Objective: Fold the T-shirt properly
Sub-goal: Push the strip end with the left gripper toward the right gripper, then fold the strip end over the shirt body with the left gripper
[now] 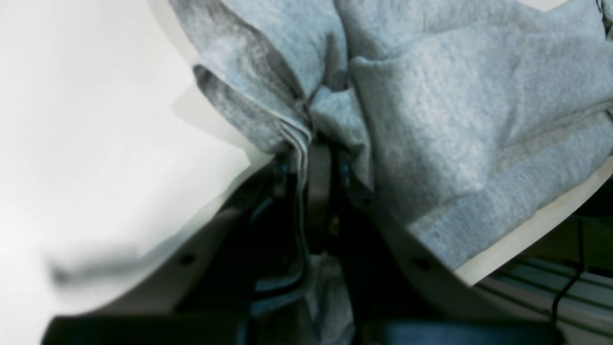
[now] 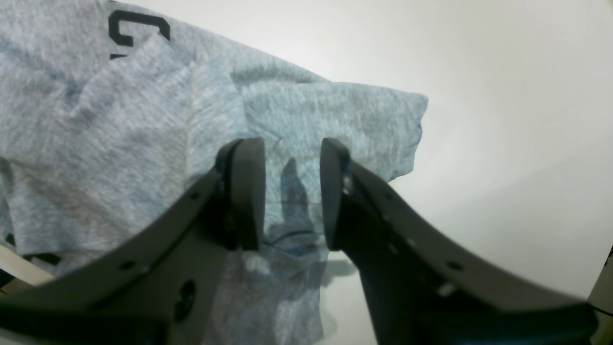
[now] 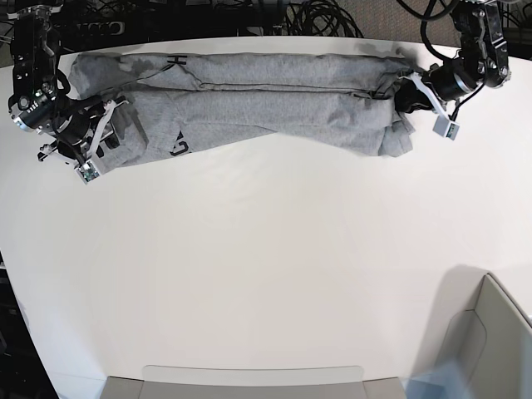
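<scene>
The heather-grey T-shirt (image 3: pixel 249 108) lies stretched in a long band along the table's far edge, with black lettering (image 3: pixel 179 148) showing near its left part. At the shirt's right end my left gripper (image 3: pixel 409 96) is shut on bunched fabric; the left wrist view shows folds of the T-shirt (image 1: pixel 431 120) pinched between the jaws of the left gripper (image 1: pixel 313 143). Over the shirt's left end stands my right gripper (image 3: pixel 101 137). In the right wrist view the right gripper (image 2: pixel 290 146) has its jaws apart above the T-shirt (image 2: pixel 143 143), with cloth showing in the gap.
The white table (image 3: pixel 266 266) spreads in front of the shirt. A grey bin (image 3: pixel 490 332) stands at the near right corner and a grey tray edge (image 3: pixel 249 378) at the near side. Cables (image 3: pixel 324 17) lie beyond the far edge, close behind the shirt.
</scene>
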Tool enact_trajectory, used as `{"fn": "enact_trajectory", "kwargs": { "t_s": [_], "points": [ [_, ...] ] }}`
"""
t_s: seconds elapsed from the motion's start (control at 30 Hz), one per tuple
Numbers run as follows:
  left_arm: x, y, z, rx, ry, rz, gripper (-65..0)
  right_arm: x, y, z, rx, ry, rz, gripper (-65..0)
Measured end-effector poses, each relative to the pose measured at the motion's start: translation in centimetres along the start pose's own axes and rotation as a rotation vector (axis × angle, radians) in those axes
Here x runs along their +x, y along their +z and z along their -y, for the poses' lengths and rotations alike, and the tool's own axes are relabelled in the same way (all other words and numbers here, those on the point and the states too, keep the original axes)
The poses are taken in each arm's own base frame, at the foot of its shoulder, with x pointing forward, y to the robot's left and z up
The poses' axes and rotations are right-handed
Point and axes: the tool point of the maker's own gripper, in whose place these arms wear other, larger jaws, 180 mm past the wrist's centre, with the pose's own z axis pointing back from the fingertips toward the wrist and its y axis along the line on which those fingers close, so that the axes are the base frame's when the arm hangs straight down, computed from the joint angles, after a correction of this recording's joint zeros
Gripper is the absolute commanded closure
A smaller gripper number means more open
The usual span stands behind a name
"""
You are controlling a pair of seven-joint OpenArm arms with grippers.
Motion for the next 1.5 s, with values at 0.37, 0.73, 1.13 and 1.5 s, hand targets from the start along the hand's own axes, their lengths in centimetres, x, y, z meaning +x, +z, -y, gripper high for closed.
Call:
{"fn": "enact_trajectory", "kwargs": {
  "t_s": [0.37,0.73,1.13,1.5],
  "points": [
    [0.9,0.3,-0.4,0.014,0.006,0.057,0.0,0.0,0.0,0.0,0.0,0.0,0.0,-19.9],
    [3.7,4.7,-8.6,0.211,0.198,0.233,0.0,0.7,0.0,0.3,-0.009,-0.005,0.019,-19.9],
    [8.4,10.1,-13.5,0.344,0.185,0.286,0.0,2.1,0.5,1.8,-0.051,-0.054,0.08,-19.9],
    [10.4,10.7,-5.9,0.378,0.003,0.29,0.0,2.2,0.4,1.6,-0.046,-0.051,0.08,-19.9]
  ]
}}
